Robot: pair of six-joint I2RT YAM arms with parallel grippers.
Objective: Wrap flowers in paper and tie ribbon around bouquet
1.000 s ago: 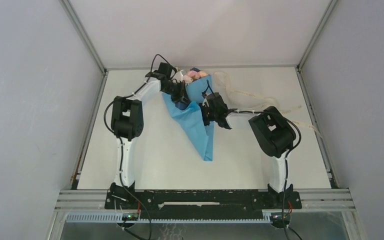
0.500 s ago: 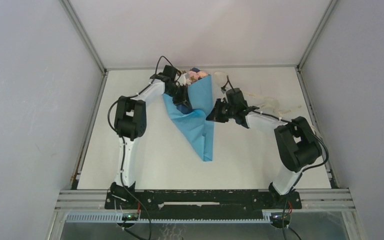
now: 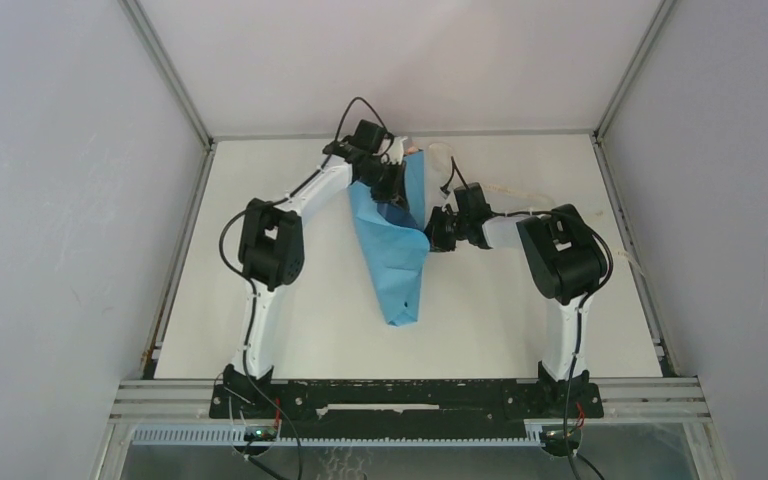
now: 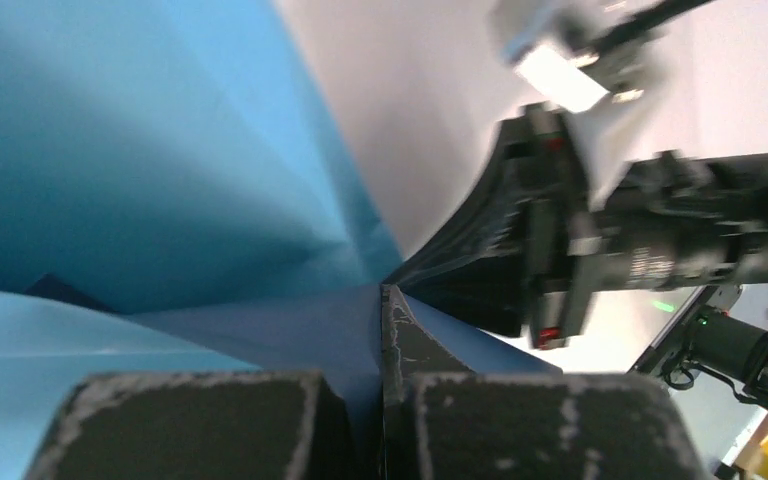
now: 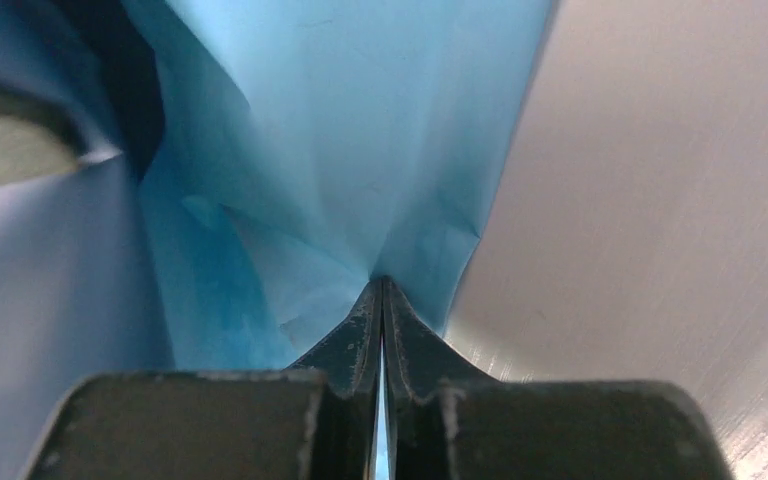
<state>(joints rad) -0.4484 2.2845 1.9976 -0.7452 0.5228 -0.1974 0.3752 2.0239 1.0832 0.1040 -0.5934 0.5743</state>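
1. Blue paper (image 3: 397, 255) lay as a loose cone in the middle of the top view, on the desk (image 3: 290, 300) (flowers could not be made out).
2. Left fingers (image 4: 412, 345) were clamped together on a fold near its upper end; right fingers (image 5: 352, 345) pinched its right edge.
3. Wrapping looked underway; next, the cone likely needed tightening before fetching the ribbon (image 3: 445, 152), upper right.

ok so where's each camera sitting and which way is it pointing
top external: above and behind the bases, looking down on the table; left arm and right arm show whole.
left wrist: on the left wrist, looking along the left claw, shut on the paper; right arm beyond.
right wrist: looking along the right claw, shut on the paper's edge.
shared: the paper, in all three.
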